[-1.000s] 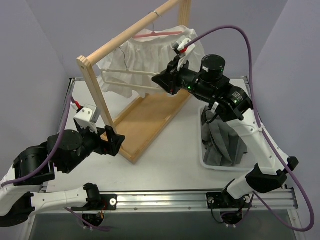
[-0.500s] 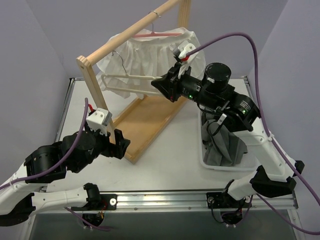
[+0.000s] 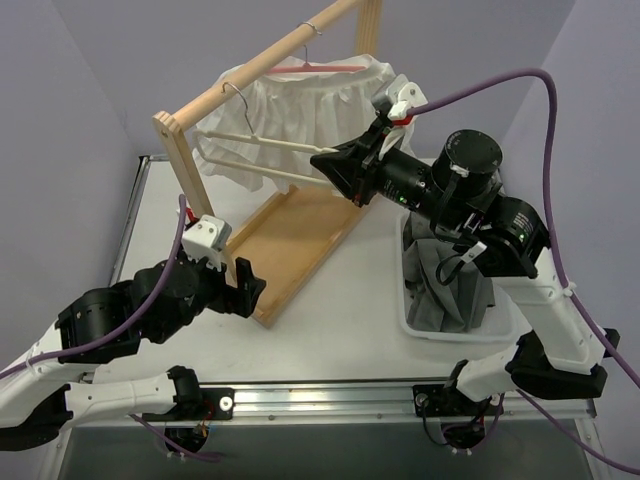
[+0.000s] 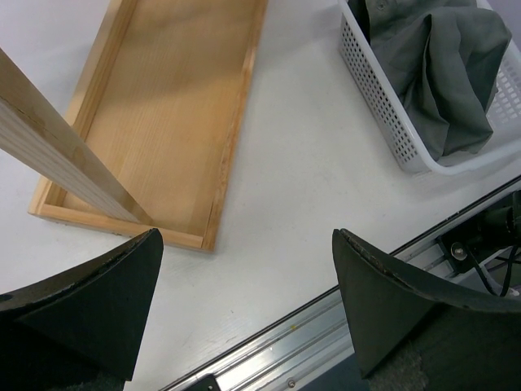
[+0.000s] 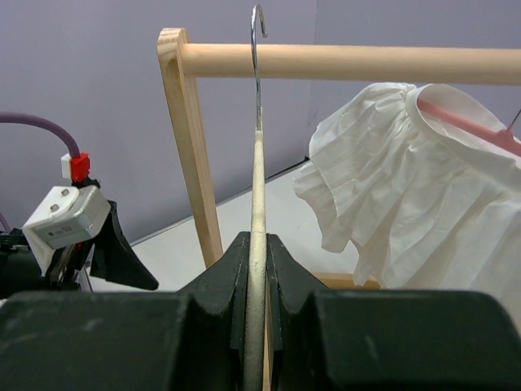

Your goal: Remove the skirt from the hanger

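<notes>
The white pleated skirt (image 3: pixel 300 105) hangs on a pink hanger (image 3: pixel 330 66) at the far end of the wooden rail (image 3: pixel 255 63). It also shows in the right wrist view (image 5: pixel 407 179). My right gripper (image 3: pixel 326 162) is shut on a bare cream hanger (image 5: pixel 257 187), just in front of the skirt. The cream hanger's metal hook (image 3: pixel 233 92) is close to the rail; I cannot tell if it rests on it. My left gripper (image 3: pixel 247 288) is open and empty, high over the table (image 4: pixel 246 236) by the rack's near post.
The rack's wooden base tray (image 3: pixel 290 240) lies between the arms and also shows in the left wrist view (image 4: pixel 163 122). A white basket (image 3: pixel 412 322) holding grey cloth (image 3: pixel 450 285) sits at the right. The rack's near upright (image 3: pixel 190 170) stands beside my left arm.
My right arm has drawn back to the right with the cream hanger, lifting its hook up beside the rail. My left gripper has moved a little right, toward the rack's base.
</notes>
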Robot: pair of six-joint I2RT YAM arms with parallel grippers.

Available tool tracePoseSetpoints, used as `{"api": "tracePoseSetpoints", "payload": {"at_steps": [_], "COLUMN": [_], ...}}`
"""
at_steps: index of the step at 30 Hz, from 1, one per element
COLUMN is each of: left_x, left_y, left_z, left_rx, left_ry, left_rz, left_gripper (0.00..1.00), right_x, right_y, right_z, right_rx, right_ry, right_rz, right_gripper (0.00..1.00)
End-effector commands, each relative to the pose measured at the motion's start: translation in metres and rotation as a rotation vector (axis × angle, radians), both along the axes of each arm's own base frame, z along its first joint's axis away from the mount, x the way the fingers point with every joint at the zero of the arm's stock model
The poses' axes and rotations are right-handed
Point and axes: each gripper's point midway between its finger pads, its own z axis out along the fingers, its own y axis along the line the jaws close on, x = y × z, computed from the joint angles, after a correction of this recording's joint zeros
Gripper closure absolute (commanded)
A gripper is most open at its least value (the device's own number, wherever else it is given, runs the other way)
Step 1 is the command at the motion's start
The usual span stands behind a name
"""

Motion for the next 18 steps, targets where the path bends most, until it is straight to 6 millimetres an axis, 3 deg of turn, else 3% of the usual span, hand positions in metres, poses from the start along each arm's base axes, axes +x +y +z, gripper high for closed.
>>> {"api": "tracePoseSetpoints", "payload": {"at_steps": [1,8,18], "left_x": [0.0,-0.003,-0.003], "left_y": [-0.011,-0.006,-0.005], "left_z": [0.01,0.009,0.004], "left_rx": [-0.061,-0.071,-0.07], "left_ry": [-0.007,-0.002,-0.001], "left_rz": [-0.016,-0.013,-0.011], "left_gripper": [0.06,0.06,0.06], "right_x": [0.002,0.017,0.01], "right_y": [0.005,0.037,0.05], "right_z": [0.029,0.018,0.003], "right_rx": [0.06,0.045,0.023], "right_ry": [-0.075,-0.065,-0.035], "right_rz": [0.001,0.036,0.075], "right_gripper": [1.0,1.0,1.0]}}
